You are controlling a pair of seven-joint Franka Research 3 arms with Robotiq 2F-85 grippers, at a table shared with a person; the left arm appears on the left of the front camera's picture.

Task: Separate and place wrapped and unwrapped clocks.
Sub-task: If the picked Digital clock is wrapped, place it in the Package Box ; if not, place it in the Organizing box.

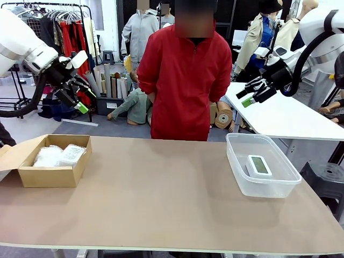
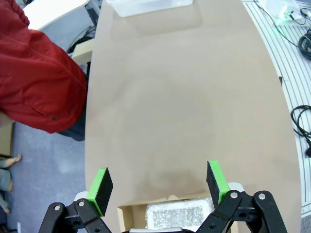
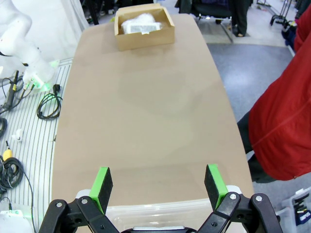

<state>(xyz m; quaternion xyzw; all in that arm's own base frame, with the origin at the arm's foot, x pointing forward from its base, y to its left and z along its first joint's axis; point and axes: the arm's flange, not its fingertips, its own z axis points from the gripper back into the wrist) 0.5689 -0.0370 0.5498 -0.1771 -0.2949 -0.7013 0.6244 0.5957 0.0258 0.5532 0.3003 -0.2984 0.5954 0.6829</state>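
— Cardboard box (image 1: 52, 171) on the left holds both bubble-wrapped clocks (image 1: 58, 155); bare clock (image 1: 258, 165) lies in the clear tub (image 1: 239, 174)

— I see left gripper (image 1: 81, 100) and right gripper (image 1: 251, 94) raised, jaws spread, empty

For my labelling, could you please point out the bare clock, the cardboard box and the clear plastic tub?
bare clock (image 1: 259, 165), front view, on its grey-green screen.
cardboard box (image 1: 51, 176), front view, on its near outer wall.
clear plastic tub (image 1: 263, 189), front view, on its near wall.

A clothing workshop or showroom: a garment rack (image 1: 64, 21) and fabric rolls (image 1: 110, 80) behind the table (image 1: 161, 204).
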